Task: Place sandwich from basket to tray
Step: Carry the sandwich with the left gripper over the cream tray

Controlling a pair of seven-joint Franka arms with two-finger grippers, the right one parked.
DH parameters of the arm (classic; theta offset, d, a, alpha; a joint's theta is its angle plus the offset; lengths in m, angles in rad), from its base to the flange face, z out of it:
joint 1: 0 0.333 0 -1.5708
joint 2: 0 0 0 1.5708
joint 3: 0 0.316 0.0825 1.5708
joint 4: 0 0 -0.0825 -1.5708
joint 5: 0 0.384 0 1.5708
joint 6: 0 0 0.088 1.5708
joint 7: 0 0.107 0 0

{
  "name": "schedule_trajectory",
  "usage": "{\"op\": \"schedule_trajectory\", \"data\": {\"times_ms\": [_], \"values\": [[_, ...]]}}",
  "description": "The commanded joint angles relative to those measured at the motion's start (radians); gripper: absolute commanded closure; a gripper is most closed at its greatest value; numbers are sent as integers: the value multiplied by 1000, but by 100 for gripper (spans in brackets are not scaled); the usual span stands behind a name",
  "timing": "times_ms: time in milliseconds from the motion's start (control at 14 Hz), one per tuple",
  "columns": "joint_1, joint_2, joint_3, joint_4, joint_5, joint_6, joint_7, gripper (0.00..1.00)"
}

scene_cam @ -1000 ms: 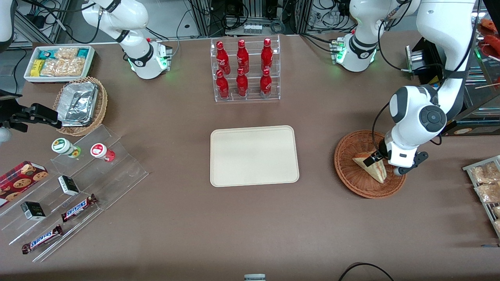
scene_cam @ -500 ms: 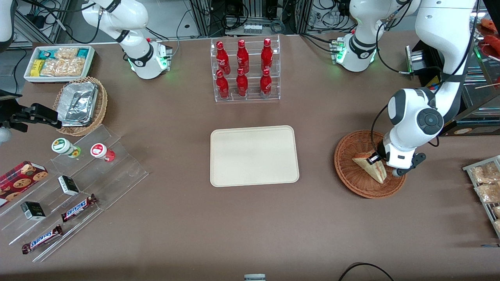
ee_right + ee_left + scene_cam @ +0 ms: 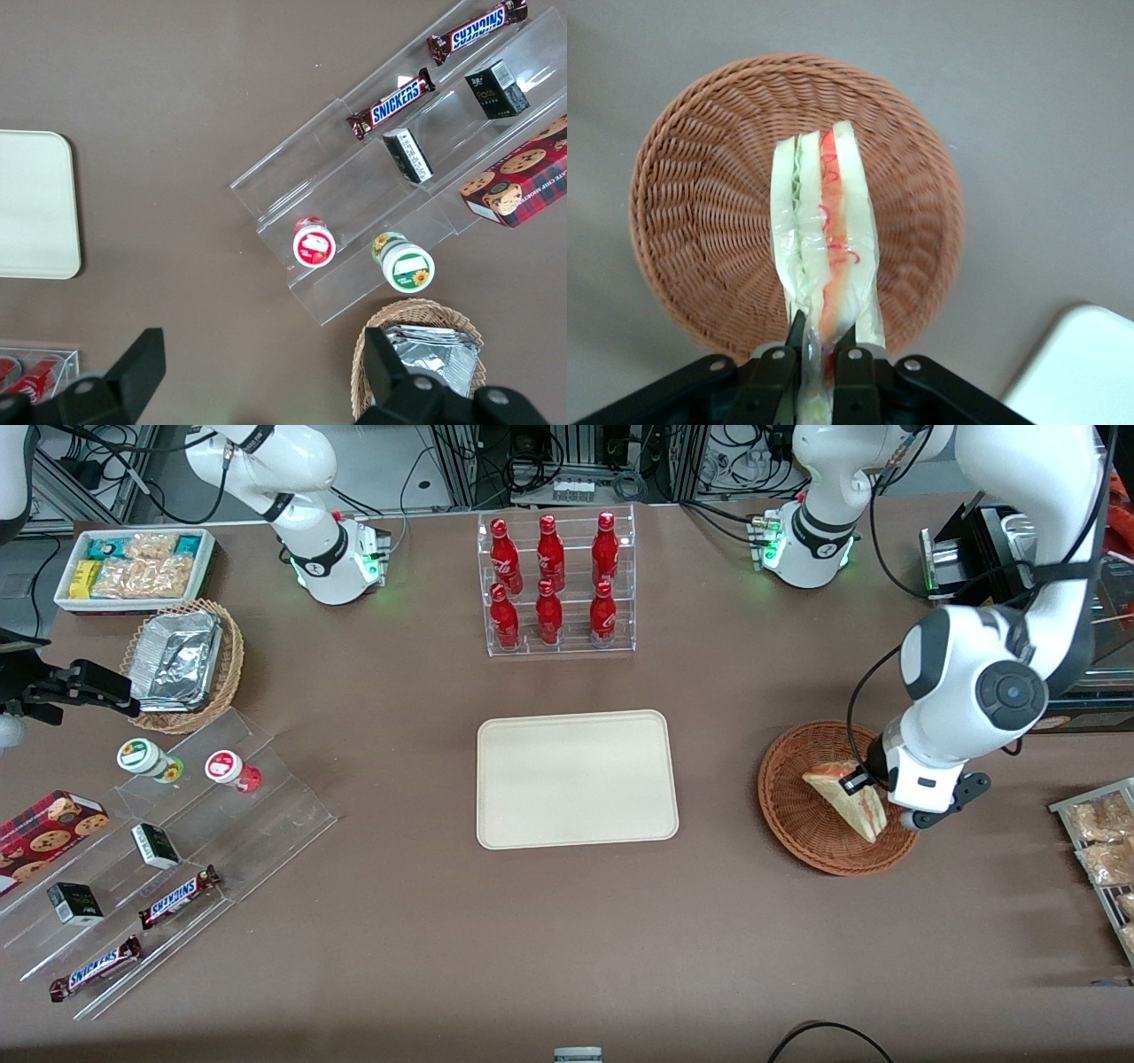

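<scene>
The gripper [image 3: 818, 354] hung over the basket [image 3: 788, 815], its jaws clenched on one end of the sandwich [image 3: 824, 248], which stood on edge above the basket's weave; whether it had lifted clear could not be told. This looked like the lifting step. Next, the sandwich would likely need raising over the basket's rim, then carrying across the bare tabletop [image 3: 567, 939] to the tray [image 3: 576, 779], which lay toward the middle.

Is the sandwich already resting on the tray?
No, the gripper holds the sandwich above the basket; the tray lies bare.
</scene>
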Motion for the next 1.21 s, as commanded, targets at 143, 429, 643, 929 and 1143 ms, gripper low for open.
{"op": "schedule_trajectory", "data": {"times_ms": [143,429,643,929,1143], "values": [[-34,38,-167,297,22,-280,-27,100],[-218,141,-188,395,39,-274,-116,100],[-364,270,-187,492,122,-262,-228,100],[-453,385,-187,529,125,-140,-234,100],[-503,442,-182,527,129,-65,-234,100]]}}
